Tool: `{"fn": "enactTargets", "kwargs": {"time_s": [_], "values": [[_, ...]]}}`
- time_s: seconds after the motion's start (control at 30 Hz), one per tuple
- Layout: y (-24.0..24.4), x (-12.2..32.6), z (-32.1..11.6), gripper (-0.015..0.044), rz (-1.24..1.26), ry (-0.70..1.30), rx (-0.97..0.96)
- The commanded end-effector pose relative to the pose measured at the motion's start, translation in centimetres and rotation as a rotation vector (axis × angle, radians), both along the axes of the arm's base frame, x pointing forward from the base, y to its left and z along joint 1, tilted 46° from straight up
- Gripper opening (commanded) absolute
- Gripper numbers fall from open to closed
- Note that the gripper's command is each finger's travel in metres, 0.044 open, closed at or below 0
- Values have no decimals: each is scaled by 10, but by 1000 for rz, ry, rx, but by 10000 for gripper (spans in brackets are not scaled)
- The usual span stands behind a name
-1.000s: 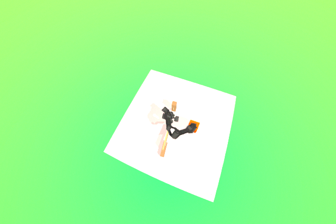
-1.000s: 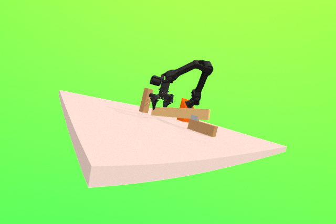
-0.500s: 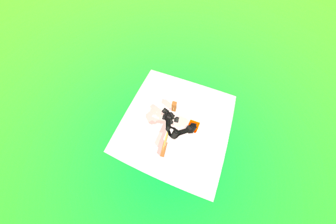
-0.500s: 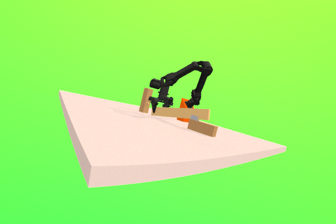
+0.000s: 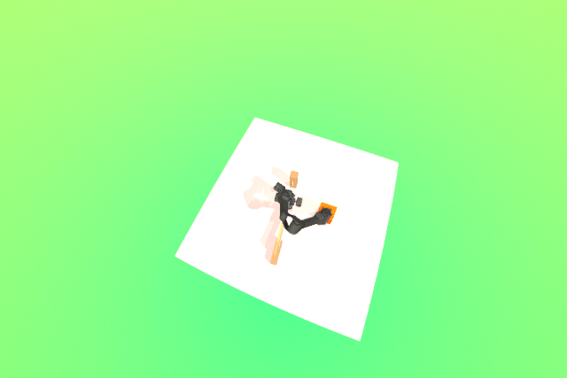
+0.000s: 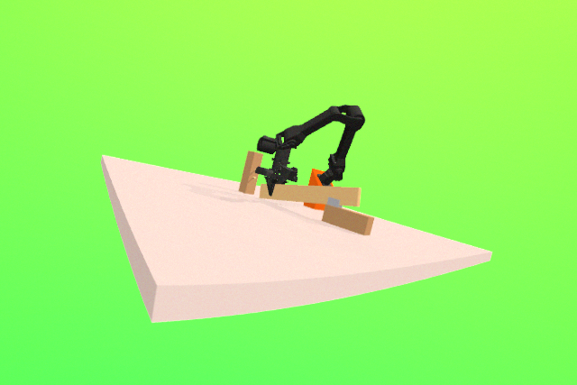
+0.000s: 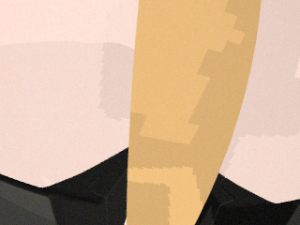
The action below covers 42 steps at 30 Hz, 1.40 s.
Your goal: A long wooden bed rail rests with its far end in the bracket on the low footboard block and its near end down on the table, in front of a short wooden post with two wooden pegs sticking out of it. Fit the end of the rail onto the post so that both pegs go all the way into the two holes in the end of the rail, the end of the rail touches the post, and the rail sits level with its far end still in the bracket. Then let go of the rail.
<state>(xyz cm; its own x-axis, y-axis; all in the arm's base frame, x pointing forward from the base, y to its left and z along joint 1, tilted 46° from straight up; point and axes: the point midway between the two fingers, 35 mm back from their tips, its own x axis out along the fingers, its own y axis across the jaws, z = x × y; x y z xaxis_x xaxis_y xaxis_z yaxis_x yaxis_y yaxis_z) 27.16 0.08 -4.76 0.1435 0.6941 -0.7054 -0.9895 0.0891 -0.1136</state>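
The long wooden rail (image 5: 280, 231) (image 6: 309, 195) (image 7: 173, 94) has its far end in the grey bracket (image 6: 334, 202) on the low footboard block (image 5: 275, 255) (image 6: 347, 220). Its near end is low, at the table, in front of the post's foot with a small gap. The wooden post (image 5: 293, 179) (image 6: 249, 174) stands upright; its pegs (image 6: 253, 178) stick out toward the rail, above its near end. My gripper (image 6: 273, 191) (image 7: 157, 157) points down and is shut on the rail near its near end, one finger against each side. The holes in the rail's end are not visible.
The arm's orange base (image 5: 334, 211) (image 6: 316, 179) stands beside the rail, behind it in the exterior view. The arm (image 5: 294, 226) (image 6: 345, 142) arches from the base over to the rail. The gripper body is close to the post.
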Motion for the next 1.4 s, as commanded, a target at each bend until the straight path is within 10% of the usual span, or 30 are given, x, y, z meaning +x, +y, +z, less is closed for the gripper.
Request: {"fn": "enactTargets", "kwargs": {"time_s": [0.0, 1.37], "values": [[1, -1, -1, 59, -2, 5, 6], [-10, 1, 9, 0, -2, 5, 6]]}}
